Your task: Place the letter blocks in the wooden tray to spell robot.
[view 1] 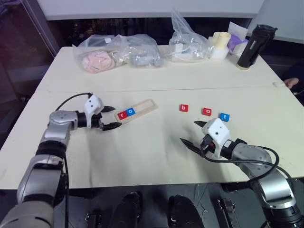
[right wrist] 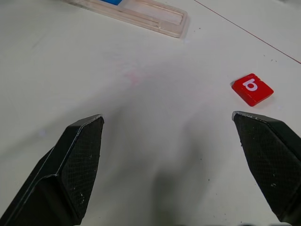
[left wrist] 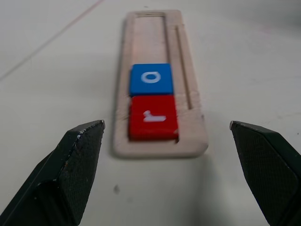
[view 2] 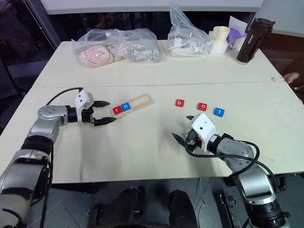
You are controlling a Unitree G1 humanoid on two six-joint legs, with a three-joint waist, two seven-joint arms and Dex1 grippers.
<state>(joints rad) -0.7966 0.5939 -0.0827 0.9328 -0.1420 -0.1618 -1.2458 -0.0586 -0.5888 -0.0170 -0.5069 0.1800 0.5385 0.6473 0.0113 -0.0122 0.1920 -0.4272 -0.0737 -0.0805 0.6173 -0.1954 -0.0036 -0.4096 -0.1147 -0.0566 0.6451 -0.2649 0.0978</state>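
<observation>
**A:** how much room around the left gripper?

**B:** tight ahead, the wooden tray end sits just past its spread fingertips. Bare table either side.

**A:** right gripper?

**B:** wide open too, bare table between its fingers, red b block off ahead to one side.

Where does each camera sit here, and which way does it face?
Head stereo pair: forward and down over the table, both arms, left gripper, right gripper.
Left wrist: along its open fingers at the wooden tray holding the red r block and blue o block.
Right wrist: along its open fingers at the red b block.
Shared: the tray's empty end.
</observation>
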